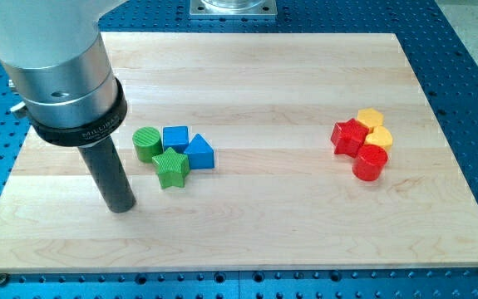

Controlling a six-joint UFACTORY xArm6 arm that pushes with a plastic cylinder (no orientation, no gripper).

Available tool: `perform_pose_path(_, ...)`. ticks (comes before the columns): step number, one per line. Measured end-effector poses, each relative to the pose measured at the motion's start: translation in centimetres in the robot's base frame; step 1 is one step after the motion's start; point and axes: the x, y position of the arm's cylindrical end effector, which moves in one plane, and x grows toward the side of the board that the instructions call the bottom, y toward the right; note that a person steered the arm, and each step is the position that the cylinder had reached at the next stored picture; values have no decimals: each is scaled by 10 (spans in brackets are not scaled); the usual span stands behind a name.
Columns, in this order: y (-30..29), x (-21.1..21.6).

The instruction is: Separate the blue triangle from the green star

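The dark rod's lower end, the tip, stands on the wooden tabletop nearer the view's bottom than any block. The arm ends in this plain rod, with no hand that could open or close, so it holds nothing.

Eight blocks show, in two groups of four. Just to the view's right of the tip and slightly toward the view's top lies the first group: one green star, one green cylinder, one blue cube and one blue triangle. The green star is the closest to the tip, apart from it by a small gap. The blue triangle sits on the star's far side from the tip, touching or nearly touching it; the view does not settle which.

Well apart, far to the view's right of the tip, is the second group: one red star, one red cylinder, one yellow hexagon and one yellow heart-like block, packed close together.

Bare wood lies between the two groups and along the bottom edge. The blue-green group has room on every side. The tip stands near the tabletop's left edge.
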Motion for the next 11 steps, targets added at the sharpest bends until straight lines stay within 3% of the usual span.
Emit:
perform_pose_path(2, 3, 12)
perform_pose_path(3, 36, 29)
perform_pose_path(5, 23, -30)
perform_pose_path(6, 31, -16)
perform_pose_path(7, 78, -26)
perform_pose_path(10, 57, -214)
perform_pose_path(11, 43, -218)
